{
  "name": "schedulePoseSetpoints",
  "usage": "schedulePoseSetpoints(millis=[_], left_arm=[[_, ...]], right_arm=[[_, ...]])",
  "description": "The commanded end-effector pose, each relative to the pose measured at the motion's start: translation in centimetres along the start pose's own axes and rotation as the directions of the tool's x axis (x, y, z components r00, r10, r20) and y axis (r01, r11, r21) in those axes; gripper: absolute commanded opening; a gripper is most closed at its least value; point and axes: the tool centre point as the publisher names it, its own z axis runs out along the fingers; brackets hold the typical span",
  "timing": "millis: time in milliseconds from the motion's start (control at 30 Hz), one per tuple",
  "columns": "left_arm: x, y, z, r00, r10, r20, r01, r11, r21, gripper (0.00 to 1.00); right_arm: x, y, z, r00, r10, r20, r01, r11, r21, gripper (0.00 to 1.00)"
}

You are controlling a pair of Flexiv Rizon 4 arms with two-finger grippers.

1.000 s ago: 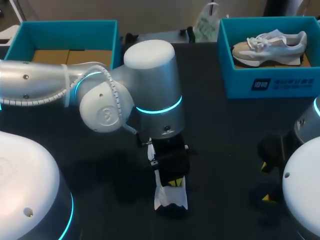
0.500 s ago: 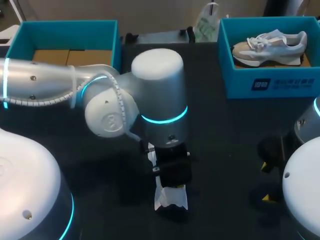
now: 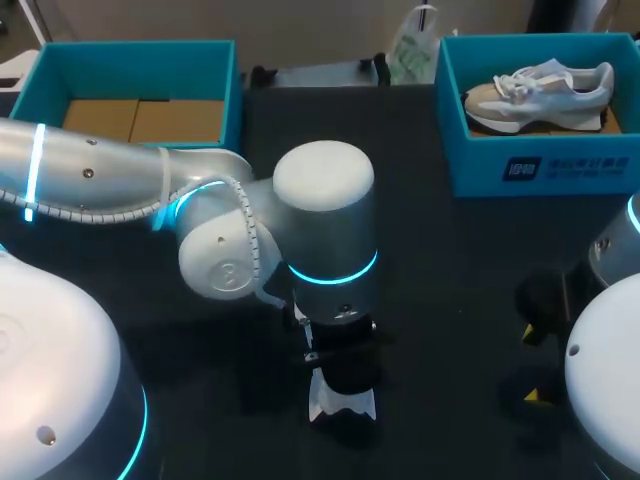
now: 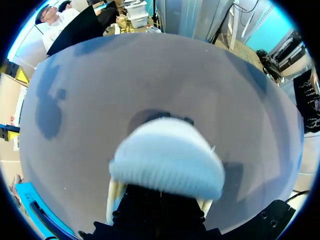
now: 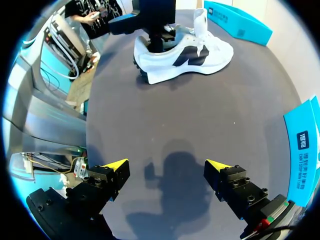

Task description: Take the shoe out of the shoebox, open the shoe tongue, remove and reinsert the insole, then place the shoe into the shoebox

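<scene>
Left gripper (image 4: 158, 200) has sunk onto the shoe (image 4: 167, 155) at 6 o'clock.
Its grip cannot be told; right gripper (image 5: 167, 172) spread; tongue and insole work likely next.

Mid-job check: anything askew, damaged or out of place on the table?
Nothing stands out. The shoe stands upright on the table with its tongue raised, and the second shoe sits upright in its box.

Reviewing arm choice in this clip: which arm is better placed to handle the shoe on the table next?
Left, I'd judge. The left pincer is right at the white shoe, which sits in the lower middle of its wrist view. The right pincer hangs open over the table, well apart from the shoe.
</scene>
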Motion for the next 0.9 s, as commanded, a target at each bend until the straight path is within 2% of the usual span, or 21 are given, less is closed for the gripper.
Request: schedulePoseSetpoints(millis=[33, 167, 267, 500, 733, 900], left_arm=[[0.4, 2.2, 0.1, 1.0, -0.001, -0.014, 0.0, 0.999, -0.054, 0.0], [0.5, 4.1, -1.1, 1.0, -0.018, -0.001, 0.018, 0.996, -0.087, 0.0], [0.5, 4.2, -2.2, 1.0, -0.019, 0.02, 0.021, 0.996, -0.082, 0.0], [0.5, 1.9, -4.1, 0.998, -0.003, 0.059, 0.002, 1.0, 0.009, 0.0], [0.3, 0.4, -3.9, 0.999, -0.002, 0.054, -0.001, 0.998, 0.057, 0.0], [0.1, -0.2, -5.1, 0.997, 0.016, 0.072, -0.022, 0.996, 0.082, 0.0]], right_arm=[[0.2, -0.1, -0.1, 1.0, -0.001, 0.003, 0.001, 1.0, -0.002, 1.0], [0.2, -0.1, -0.1, 1.0, -0.001, 0.003, 0.001, 1.0, -0.002, 1.0], [0.2, -0.1, -0.1, 1.0, -0.001, 0.003, 0.001, 1.0, -0.002, 1.0], [0.2, -0.1, -0.1, 1.0, -0.001, 0.003, 0.001, 1.0, -0.002, 1.0], [0.2, -0.1, -0.1, 1.0, -0.001, 0.003, 0.001, 1.0, -0.002, 1.0], [0.2, -0.1, -0.1, 1.0, -0.001, 0.003, 0.001, 1.0, -0.002, 1.0]])
